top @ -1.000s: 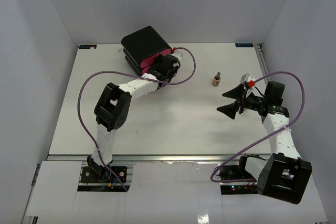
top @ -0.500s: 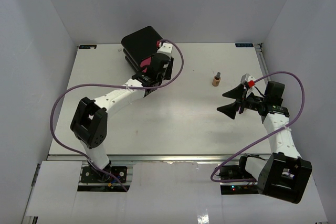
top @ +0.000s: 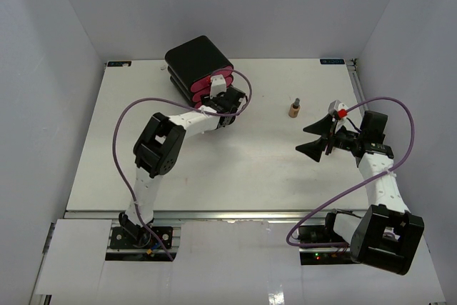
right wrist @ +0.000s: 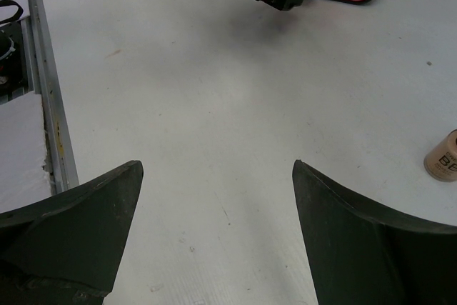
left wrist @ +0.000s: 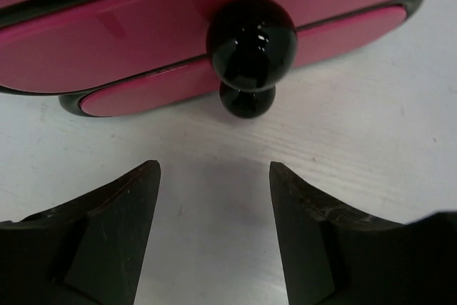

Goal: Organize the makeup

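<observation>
A small tan bottle with a dark cap (top: 294, 108) stands upright on the white table, right of centre; its edge shows in the right wrist view (right wrist: 443, 156). My left gripper (top: 230, 108) is open and empty, right in front of the black box with pink drawers (top: 200, 68). In the left wrist view the gripper (left wrist: 214, 169) faces the drawers' black round knobs (left wrist: 251, 42), a short gap away. My right gripper (top: 311, 138) is open and empty, below and right of the bottle; it also shows in the right wrist view (right wrist: 218, 166). The lipstick tubes and the orange tube are out of view.
The pink drawer fronts (left wrist: 143, 41) look shut. The left arm's purple cable (top: 128, 116) loops over the table's left half. White walls enclose the table; a metal rail (right wrist: 50, 105) runs along its near edge.
</observation>
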